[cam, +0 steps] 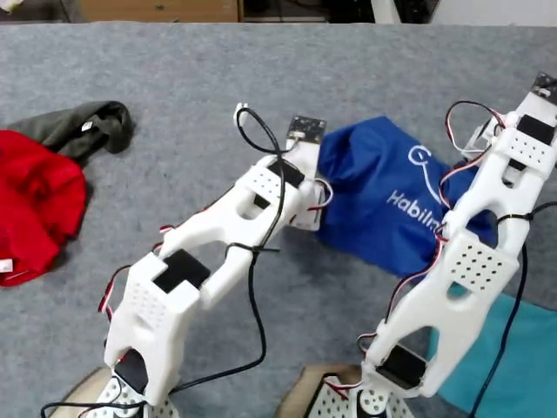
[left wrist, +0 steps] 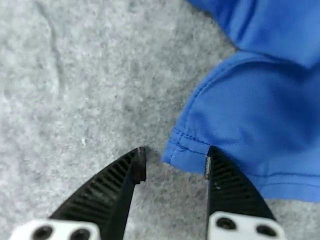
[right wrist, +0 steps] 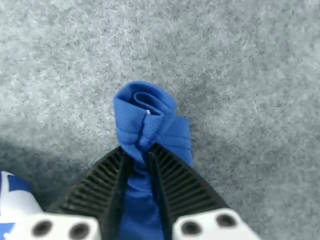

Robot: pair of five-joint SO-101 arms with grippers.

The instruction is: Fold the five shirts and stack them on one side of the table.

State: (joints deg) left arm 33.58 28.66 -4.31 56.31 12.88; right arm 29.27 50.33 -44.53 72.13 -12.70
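four shirts lie on the grey table [cam: 174, 70]: a red shirt [cam: 35, 205] at 9 o'clock, a dark green shirt [cam: 74, 126] beside it at 10, a blue shirt [cam: 383, 200] toward 3, a teal shirt [cam: 513, 366] at 5. two arms: the left arm stretches from 7 to the centre, the left gripper [left wrist: 175, 155] half open astride the blue shirt's hem corner; the right arm runs from 6 toward 2, the right gripper [right wrist: 148, 150] pinched tight on a bunched blue fold.

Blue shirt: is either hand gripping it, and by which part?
Right hand is shut on a bunched fold of the blue shirt. Left hand stands open around its hem, holding nothing.
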